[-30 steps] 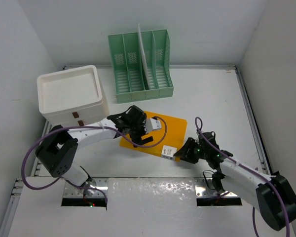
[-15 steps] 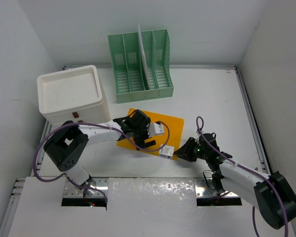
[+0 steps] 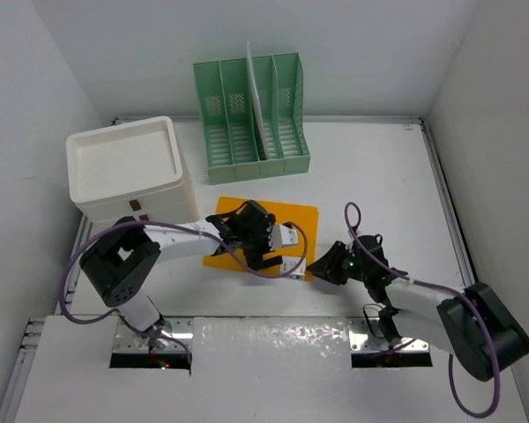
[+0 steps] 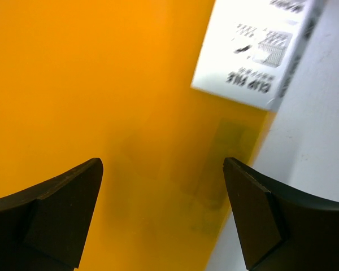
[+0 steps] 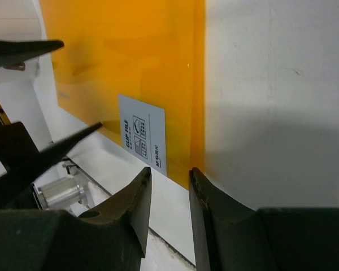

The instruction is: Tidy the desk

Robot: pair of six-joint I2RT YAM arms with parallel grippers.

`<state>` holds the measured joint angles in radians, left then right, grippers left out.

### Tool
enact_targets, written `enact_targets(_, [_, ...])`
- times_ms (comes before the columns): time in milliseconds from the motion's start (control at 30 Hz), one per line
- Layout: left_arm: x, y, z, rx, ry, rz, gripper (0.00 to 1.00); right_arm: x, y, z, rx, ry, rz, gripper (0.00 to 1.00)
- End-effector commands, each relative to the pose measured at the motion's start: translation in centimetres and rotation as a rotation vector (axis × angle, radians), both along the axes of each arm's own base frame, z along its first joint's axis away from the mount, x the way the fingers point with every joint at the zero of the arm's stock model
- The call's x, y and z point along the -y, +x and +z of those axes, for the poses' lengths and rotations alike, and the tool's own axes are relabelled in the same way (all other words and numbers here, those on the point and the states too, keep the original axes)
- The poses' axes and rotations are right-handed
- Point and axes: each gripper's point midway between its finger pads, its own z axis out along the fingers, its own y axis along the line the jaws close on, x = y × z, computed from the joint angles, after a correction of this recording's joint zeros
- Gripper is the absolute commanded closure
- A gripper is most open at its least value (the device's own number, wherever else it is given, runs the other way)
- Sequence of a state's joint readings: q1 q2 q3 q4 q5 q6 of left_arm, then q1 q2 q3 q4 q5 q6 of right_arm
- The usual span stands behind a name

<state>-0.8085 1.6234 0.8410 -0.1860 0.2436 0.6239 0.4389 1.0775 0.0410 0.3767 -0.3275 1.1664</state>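
An orange clip-file folder (image 3: 307, 220) lies flat on the white desk (image 3: 379, 176), in front of the arms. My left gripper (image 3: 269, 242) hovers low over the folder's middle. Its jaws stand wide open above the orange sheet (image 4: 101, 84), with nothing between them (image 4: 164, 192). A white printed label (image 4: 260, 51) sits at the folder's near right corner. My right gripper (image 3: 317, 264) is down at that corner. Its jaws (image 5: 169, 175) are a narrow gap apart, and the folder's corner and label (image 5: 144, 138) lie just ahead of the tips. Bare desk shows in the gap.
A green file rack (image 3: 251, 119) with a white board standing in one slot is at the back centre. A white drawer box (image 3: 128, 167) stands at the left, close to the left arm. Silver rails (image 3: 445, 203) edge the desk.
The folder has slid left and away from the near edge. My left gripper moved down-right across it. My right gripper followed the corner leftward and its jaws narrowed.
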Motion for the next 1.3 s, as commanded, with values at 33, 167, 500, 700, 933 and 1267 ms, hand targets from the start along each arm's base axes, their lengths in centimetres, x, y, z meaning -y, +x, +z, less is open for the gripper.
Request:
enact_targets(33, [-0.3, -3.5, -1.5, -0.038, 0.058, -0.085, 0.13, 0.6, -2.2, -1.7, 0.013, 0.055, -0.003, 0.71])
enact_targets(167, [0.1, -4.4, -0.4, -0.015, 0.051, -0.124, 0.13, 0.6, -2.5, -2.4, -0.009, 0.048, 0.001, 0.86])
enact_targets(500, [-1.4, -4.3, -1.9, 0.063, 0.149, -0.068, 0.1, -0.2, -2.6, -2.2, -0.015, 0.099, 0.027, 1.0])
enact_targets(700, [-1.9, -2.9, -2.5, 0.195, 0.207, -0.015, 0.01, -0.1, -2.3, -2.6, 0.026, 0.045, 0.071, 0.98])
enact_targets(933, [-1.5, -1.3, -2.9, 0.297, 0.175, 0.017, 0.04, 0.5, -2.6, -3.5, 0.032, -0.032, 0.109, 0.66])
enact_targets(1267, [-1.2, -2.4, -3.0, 0.268, 0.14, -0.045, 0.1, -1.2, -1.9, -1.6, 0.12, 0.07, 0.139, 0.68])
